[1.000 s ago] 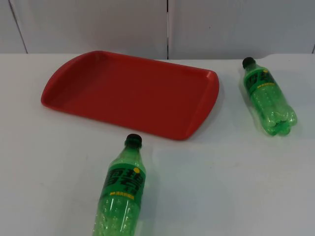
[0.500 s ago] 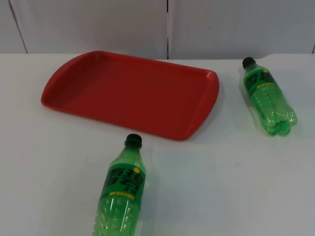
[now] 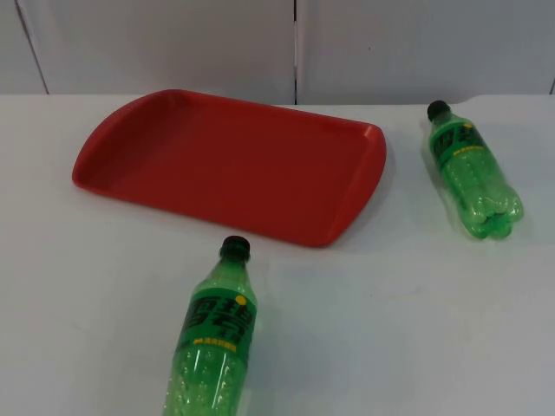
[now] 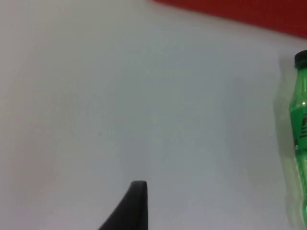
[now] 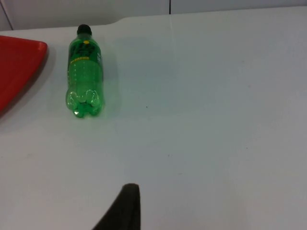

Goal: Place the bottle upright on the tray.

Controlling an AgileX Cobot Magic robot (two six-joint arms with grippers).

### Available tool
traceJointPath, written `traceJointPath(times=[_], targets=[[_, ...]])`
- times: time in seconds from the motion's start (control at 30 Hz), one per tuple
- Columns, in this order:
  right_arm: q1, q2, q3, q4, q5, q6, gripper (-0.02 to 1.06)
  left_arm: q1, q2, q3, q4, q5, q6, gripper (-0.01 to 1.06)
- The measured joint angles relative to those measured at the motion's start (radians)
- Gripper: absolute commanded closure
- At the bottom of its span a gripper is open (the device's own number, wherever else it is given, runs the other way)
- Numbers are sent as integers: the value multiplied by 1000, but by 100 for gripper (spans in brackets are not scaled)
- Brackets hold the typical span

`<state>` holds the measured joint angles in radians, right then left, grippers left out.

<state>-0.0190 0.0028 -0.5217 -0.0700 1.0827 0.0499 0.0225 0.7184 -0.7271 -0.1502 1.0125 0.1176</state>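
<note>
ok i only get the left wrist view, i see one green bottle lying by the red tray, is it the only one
Observer: No. A second bottle lies on the table, off the tray's right end.
Operator: is it any closer to upright
Observer: No, it lies flat on its side, with its cap towards the wall.
Operator: anything on the tray yet
Observer: No. The first bottle lies in front of the tray and the second beside it, both apart from its rim.
</note>
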Motion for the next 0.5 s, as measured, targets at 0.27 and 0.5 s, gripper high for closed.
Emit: traceJointPath(times=[0.27,0.5], targets=[[0,0,0,0,0,0,0,0,133,-80,-37,-6,22,0],[0,0,0,0,0,0,0,0,214,-135,-108,-12,68,0]])
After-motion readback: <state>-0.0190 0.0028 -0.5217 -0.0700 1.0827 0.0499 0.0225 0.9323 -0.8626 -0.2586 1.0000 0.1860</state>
